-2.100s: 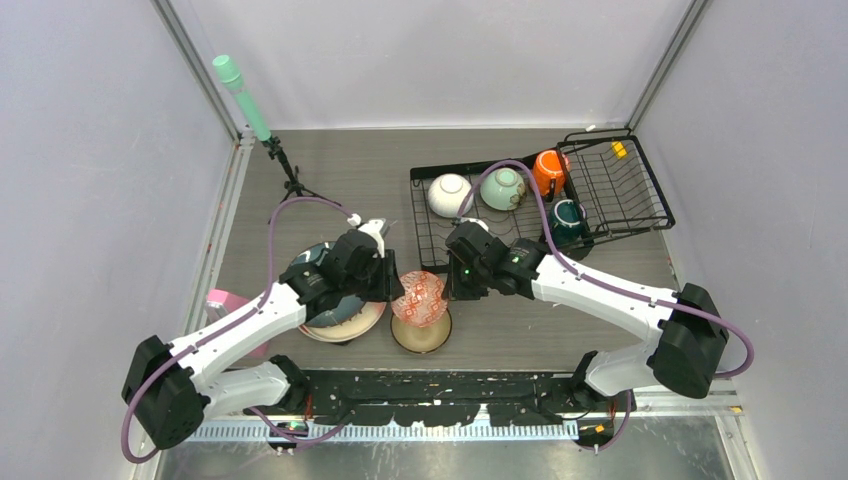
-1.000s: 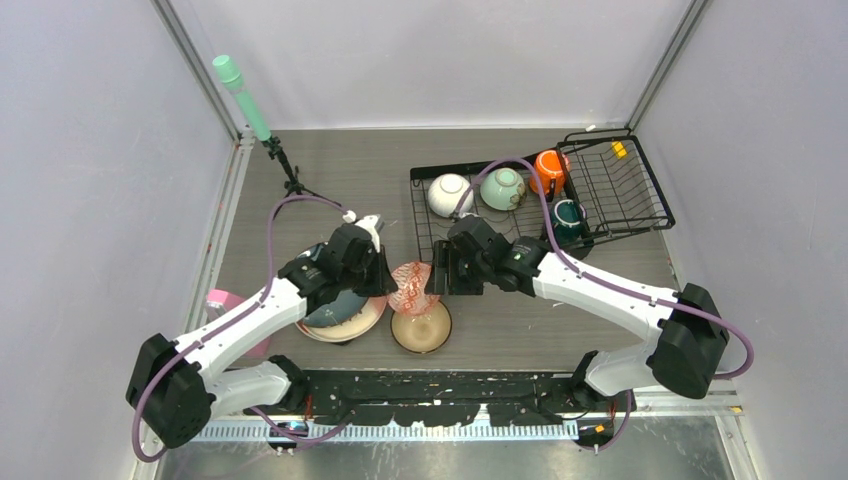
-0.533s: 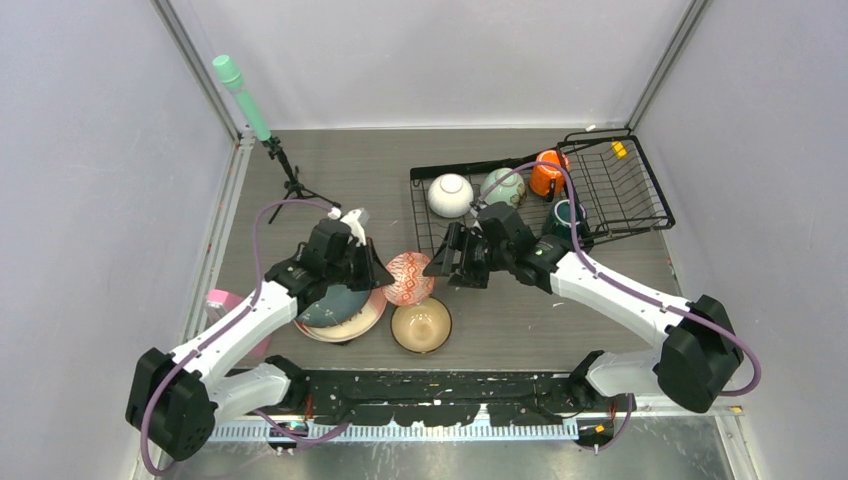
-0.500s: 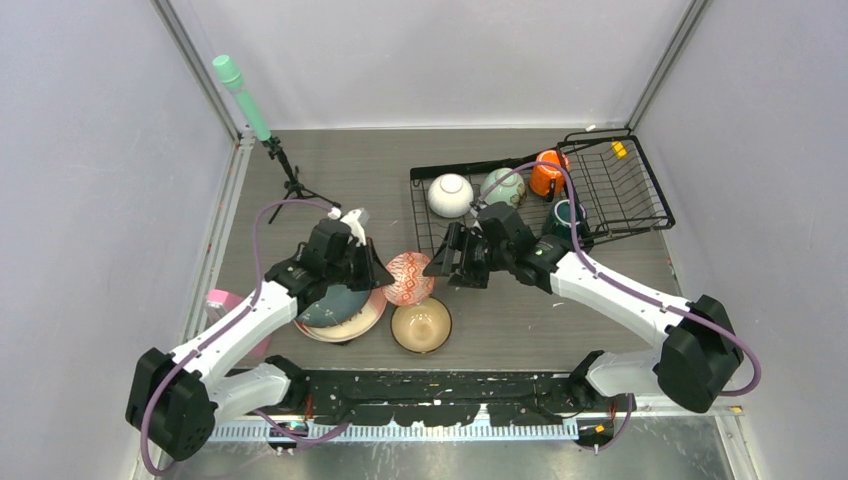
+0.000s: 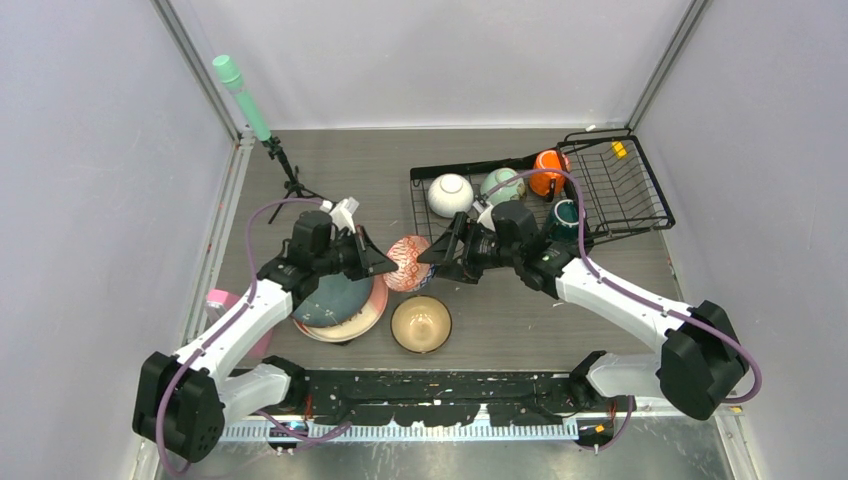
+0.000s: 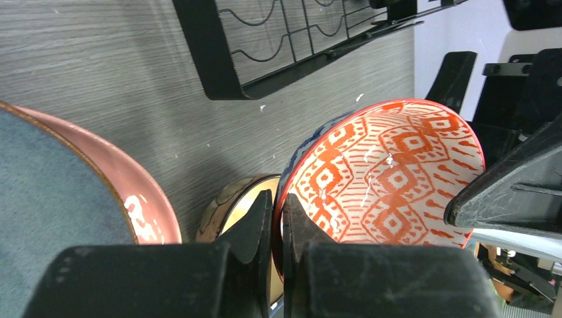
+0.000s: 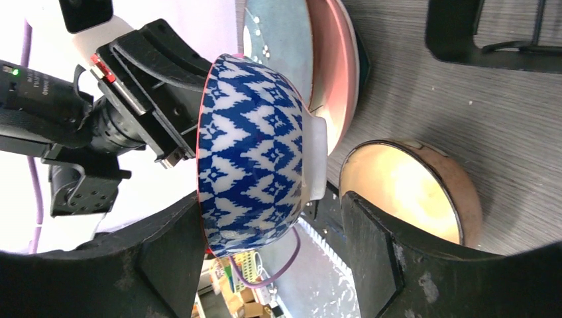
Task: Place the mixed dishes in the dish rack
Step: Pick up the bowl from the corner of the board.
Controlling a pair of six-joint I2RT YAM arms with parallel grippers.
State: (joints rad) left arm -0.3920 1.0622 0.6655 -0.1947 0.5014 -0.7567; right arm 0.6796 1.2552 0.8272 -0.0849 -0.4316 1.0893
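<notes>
While the left gripper (image 6: pixel 277 207) pinches the blue-patterned bowl (image 6: pixel 388 169) aloft at frame centre, the right gripper (image 7: pixel 272 209) straddles it, jaws wide: handover! Next, right closes before left lets go

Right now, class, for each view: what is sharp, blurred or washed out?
Top view: evenly lit, sharp throughout. Left wrist view: near fingers blurred, blue-patterned bowl crisp. Right wrist view: bowl crisp, background behind it washed out white.
</notes>
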